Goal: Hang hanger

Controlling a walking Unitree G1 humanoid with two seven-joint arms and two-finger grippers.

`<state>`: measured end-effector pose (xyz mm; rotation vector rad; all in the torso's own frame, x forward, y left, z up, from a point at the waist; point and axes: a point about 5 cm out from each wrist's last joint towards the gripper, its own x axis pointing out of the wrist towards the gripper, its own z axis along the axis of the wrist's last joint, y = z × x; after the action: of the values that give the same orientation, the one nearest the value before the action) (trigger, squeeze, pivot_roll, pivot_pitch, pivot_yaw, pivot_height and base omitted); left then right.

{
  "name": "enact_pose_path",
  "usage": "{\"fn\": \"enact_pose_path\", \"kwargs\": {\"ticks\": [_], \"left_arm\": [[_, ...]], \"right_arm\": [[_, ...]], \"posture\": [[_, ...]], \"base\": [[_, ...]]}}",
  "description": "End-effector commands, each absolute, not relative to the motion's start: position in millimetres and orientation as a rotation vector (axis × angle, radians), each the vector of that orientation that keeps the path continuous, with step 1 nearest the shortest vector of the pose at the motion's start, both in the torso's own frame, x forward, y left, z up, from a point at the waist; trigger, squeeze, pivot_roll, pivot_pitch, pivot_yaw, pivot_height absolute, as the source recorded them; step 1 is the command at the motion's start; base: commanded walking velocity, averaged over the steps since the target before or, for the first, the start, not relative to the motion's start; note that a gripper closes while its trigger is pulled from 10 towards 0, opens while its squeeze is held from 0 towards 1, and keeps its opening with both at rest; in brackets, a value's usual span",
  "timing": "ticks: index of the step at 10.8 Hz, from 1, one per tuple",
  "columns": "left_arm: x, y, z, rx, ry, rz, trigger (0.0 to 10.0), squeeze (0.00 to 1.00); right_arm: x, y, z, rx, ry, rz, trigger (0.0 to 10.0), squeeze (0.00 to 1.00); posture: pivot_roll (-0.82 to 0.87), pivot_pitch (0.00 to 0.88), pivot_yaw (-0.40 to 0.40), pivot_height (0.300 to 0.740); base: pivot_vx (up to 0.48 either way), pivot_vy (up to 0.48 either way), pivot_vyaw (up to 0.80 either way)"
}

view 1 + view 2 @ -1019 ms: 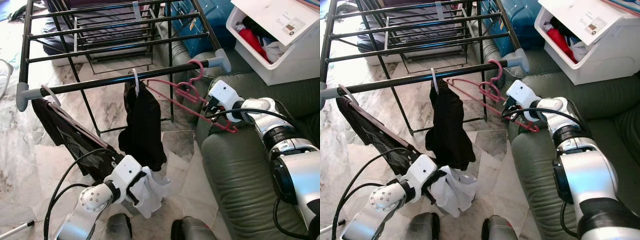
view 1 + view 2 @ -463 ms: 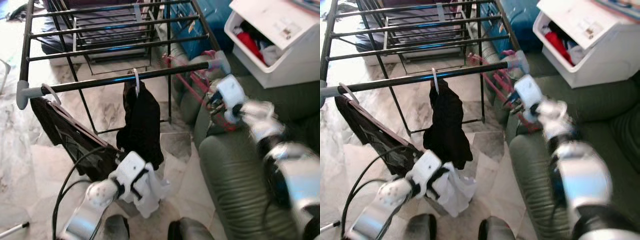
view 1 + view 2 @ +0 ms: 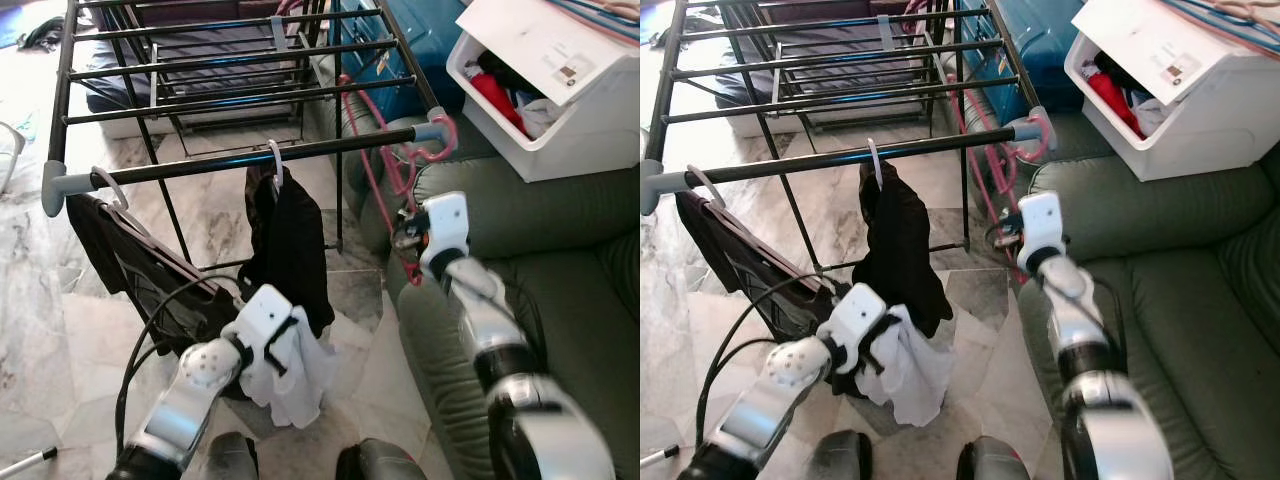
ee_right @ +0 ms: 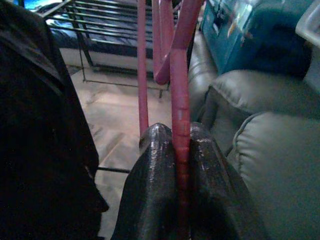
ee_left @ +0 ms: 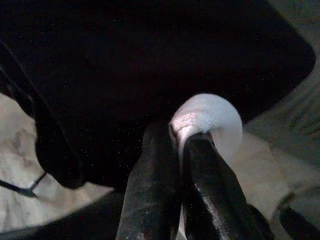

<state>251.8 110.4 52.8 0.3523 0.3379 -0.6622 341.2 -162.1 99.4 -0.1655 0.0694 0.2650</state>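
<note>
1. Clamped tight, the right gripper [image 4: 177, 150] pinches the pink hanger [image 3: 375, 170], whose hook sits at the rack rail's [image 3: 250, 160] end cap.
2. Left gripper [image 5: 175, 165] squeezes white cloth [image 3: 290, 375] low down.
3. Hanging step: the hook isn't seated over the rail yet, so letting go has to wait.

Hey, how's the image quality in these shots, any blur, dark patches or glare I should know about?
Left eye view: mostly sharp, sunlit glare on the marble floor, slight smear on the right arm's lower part. Left wrist view: very dark, black cloth behind the left gripper, white cloth bright. Right wrist view: the right gripper and pink hanger are close and soft, background clearer.
</note>
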Motion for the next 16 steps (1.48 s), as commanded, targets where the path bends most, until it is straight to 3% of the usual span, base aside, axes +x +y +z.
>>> {"fn": "enact_pose_path", "kwargs": {"ticks": [1, 4, 5, 6, 7, 10, 13, 16], "left_arm": [[256, 113, 58, 0.359, 0.298, -0.639, 10.0, 0.00], [252, 115, 54, 0.308, 0.292, -0.630, 10.0, 0.00], [251, 114, 55, 0.280, 0.276, -0.611, 10.0, 0.00], [250, 114, 54, 0.273, 0.271, -0.608, 10.0, 0.00], [251, 114, 55, 0.273, 0.259, -0.601, 10.0, 0.00], [256, 125, 58, 0.213, 0.239, -0.499, 10.0, 0.00], [262, 124, 58, 0.196, 0.228, -0.472, 10.0, 0.00], [266, 121, 57, 0.205, 0.225, -0.475, 10.0, 0.00]], "right_arm": [[341, -161, 112, -0.203, 0.020, 0.268, 0.0, 0.00], [292, -177, 79, -0.357, 0.086, 0.174, 0.0, 0.00], [277, -182, 67, -0.327, 0.144, 0.089, 0.0, 0.00], [267, -185, 60, -0.313, 0.176, 0.022, 9.3, 0.00], [258, -187, 54, -0.335, 0.194, 0.006, 10.0, 0.00], [226, -201, 36, -0.160, 0.294, -0.113, 10.0, 0.00], [234, -200, 37, -0.082, 0.292, -0.093, 10.0, 0.00], [248, -204, 37, -0.113, 0.294, -0.077, 10.0, 0.00]], "posture": [[-0.03, 0.009, -0.027, 0.740], [-0.03, 0.000, -0.029, 0.740], [-0.02, 0.000, -0.037, 0.740], [-0.02, 0.000, -0.043, 0.740], [-0.02, 0.000, -0.048, 0.740], [-0.05, 0.000, -0.020, 0.740], [-0.06, 0.000, -0.025, 0.740], [-0.06, 0.000, -0.024, 0.740]], "base": [[0.000, 0.000, 0.00], [0.000, 0.000, 0.00], [0.000, 0.000, 0.00], [0.000, 0.000, 0.00], [0.000, 0.000, 0.00], [0.000, 0.000, 0.00], [0.000, 0.000, 0.00], [-0.247, 0.000, 0.00]]}}
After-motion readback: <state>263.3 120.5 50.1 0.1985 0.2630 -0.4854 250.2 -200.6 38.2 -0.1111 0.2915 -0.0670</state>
